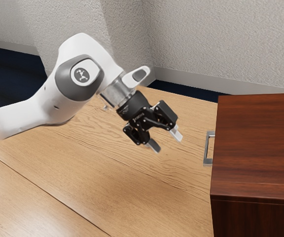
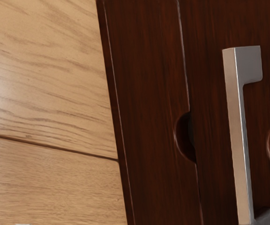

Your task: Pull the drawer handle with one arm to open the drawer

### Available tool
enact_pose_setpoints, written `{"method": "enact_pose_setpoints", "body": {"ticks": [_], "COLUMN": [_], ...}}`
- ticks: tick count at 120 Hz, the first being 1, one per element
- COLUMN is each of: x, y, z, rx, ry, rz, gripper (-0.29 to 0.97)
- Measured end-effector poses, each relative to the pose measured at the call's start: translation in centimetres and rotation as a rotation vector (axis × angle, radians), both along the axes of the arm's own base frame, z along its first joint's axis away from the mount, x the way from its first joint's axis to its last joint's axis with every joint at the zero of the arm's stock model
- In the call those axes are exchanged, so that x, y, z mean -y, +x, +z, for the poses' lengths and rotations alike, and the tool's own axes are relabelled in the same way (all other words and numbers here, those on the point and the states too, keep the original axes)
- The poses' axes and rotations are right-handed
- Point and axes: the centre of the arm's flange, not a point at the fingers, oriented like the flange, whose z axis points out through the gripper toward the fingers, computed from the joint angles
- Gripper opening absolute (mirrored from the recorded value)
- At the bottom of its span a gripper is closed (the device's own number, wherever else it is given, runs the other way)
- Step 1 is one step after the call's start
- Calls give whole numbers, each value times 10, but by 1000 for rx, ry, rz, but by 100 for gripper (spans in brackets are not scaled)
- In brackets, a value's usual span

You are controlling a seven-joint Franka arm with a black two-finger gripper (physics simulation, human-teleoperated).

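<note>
So, early stage: the arm (image 1: 58, 98) enters from the exterior view's left. The gripper (image 1: 166, 141) is released, holds nothing, and hangs above the table (image 1: 107, 182), near the handle (image 1: 209, 148) but apart from it. That handle sits on the cabinet (image 1: 260, 143) front at the exterior view's right. The drawer (image 2: 205, 56) looks not yet pulled out. Left: reach, grasp, pull. Count: one arm, one gripper, one handle, one cabinet.

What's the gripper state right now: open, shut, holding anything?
Gripper: open, holding nothing, over the table and apart from the drawer handle.
</note>
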Motion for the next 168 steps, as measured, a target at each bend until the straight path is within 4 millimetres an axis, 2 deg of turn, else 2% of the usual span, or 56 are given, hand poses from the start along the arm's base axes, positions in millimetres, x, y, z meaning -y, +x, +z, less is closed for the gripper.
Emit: {"method": "enact_pose_setpoints", "body": {"ticks": [14,37,48,80,111,168], "x": [5,43,53,35,56,55], "y": [2,2,4,13,12,21], "z": [2,-4,-3,-4,-9,-27], "rx": [17,54,77,116,116,112], "ry": [-1,6,7,11,11,8], "rz": [7,-8,1,84,70,119], "gripper": [53,52,51,49,48,47]}}
